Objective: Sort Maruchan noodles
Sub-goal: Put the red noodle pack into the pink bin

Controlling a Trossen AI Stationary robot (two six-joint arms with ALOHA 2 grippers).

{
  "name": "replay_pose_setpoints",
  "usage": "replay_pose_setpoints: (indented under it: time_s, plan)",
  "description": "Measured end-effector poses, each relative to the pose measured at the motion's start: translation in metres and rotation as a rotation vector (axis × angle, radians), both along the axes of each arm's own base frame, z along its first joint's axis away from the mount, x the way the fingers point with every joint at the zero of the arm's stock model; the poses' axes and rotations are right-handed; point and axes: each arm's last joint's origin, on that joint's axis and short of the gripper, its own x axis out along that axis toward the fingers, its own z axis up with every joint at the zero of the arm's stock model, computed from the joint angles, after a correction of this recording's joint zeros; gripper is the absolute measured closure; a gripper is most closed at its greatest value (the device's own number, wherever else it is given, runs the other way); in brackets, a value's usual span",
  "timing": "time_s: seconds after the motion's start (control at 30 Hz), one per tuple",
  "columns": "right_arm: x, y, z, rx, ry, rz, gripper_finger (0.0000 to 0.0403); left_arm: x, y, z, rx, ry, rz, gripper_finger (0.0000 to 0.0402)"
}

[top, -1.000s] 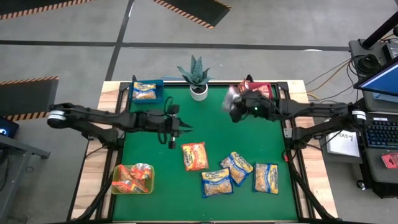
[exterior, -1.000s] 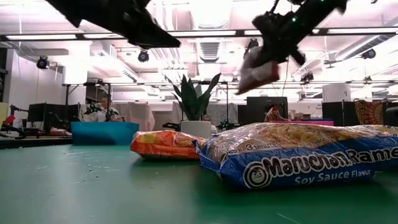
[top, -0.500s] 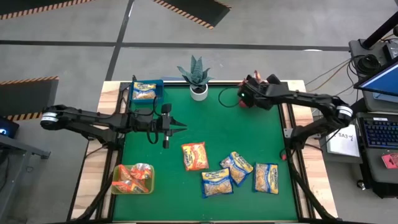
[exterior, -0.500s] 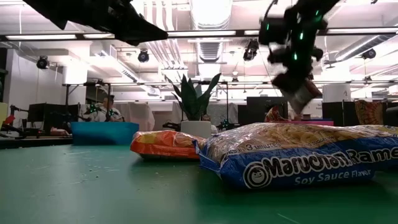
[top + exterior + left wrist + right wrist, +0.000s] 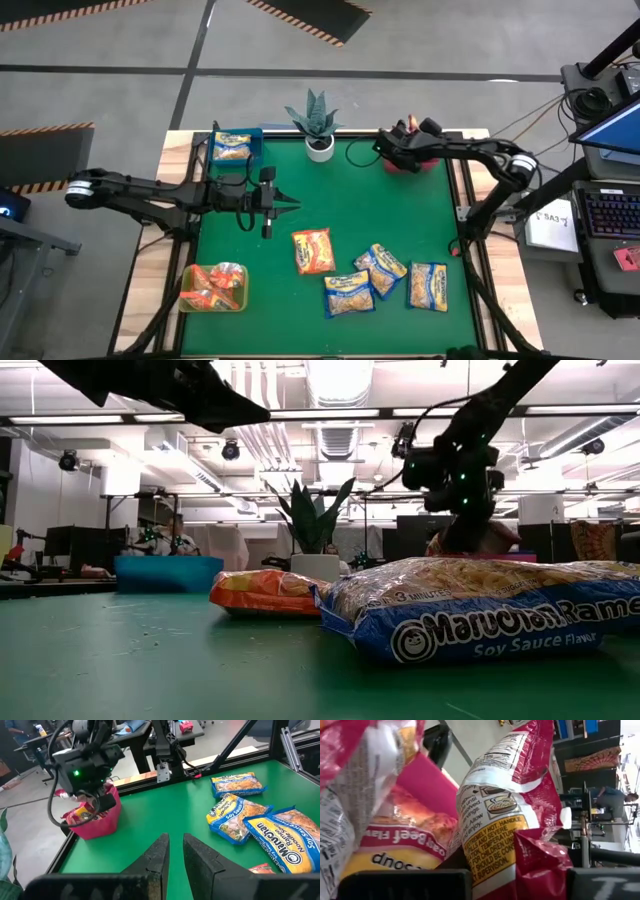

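Right gripper (image 5: pixel 398 157) covers most of the red bin (image 5: pixel 408 166) from above; we can't count the packets inside. Right wrist view: red packet (image 5: pixel 507 815) fills the shot, cropped at the edges, fingertips visible in front of it. Low view: blue packet (image 5: pixel 470 610) blocks the packets behind it, cut off at the right edge.

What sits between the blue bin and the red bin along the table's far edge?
The high view shows one thing between blue bin and red bin: a potted plant; otherwise bare green mat.
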Motion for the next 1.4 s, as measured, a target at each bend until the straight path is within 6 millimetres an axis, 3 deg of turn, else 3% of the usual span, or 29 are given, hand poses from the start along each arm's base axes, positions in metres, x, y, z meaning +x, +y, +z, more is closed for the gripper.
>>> replay_pose_setpoints:
  time_s: [0.37, 0.53, 0.73, 0.97, 1.1, 1.23, 1.4]
  plan:
    - [0.003, 0.003, -0.003, 0.112, -0.1, 0.019, 0.0242, 0.0, 0.0, -0.001, 0.0, 0.01, 0.0, 0.0364]
    - [-0.001, 0.012, 0.013, 0.143, -0.159, 0.046, 0.0203, 0.0, 0.0, -0.002, 0.0, 0.014, 0.0, 0.0364]
    - [-0.007, 0.026, 0.045, 0.136, -0.239, 0.033, 0.0191, 0.0, 0.0, -0.002, 0.0, 0.018, 0.0, 0.0364]
    - [-0.012, 0.036, 0.086, 0.116, -0.475, 0.052, 0.0215, 0.0, 0.0, -0.002, 0.0, 0.018, 0.0, 0.0364]
    - [-0.015, 0.035, 0.098, 0.026, -0.6, 0.062, 0.0256, 0.0, 0.0, -0.002, 0.0, 0.019, 0.0, 0.0364]
    - [-0.017, 0.027, 0.088, -0.032, -0.674, 0.05, 0.0315, 0.0, 0.0, -0.003, 0.0, 0.026, 0.0, 0.0364]
    - [-0.017, 0.016, 0.048, -0.07, -0.726, 0.004, 0.0384, 0.0, 0.0, -0.003, 0.0, 0.026, 0.0, 0.0364]
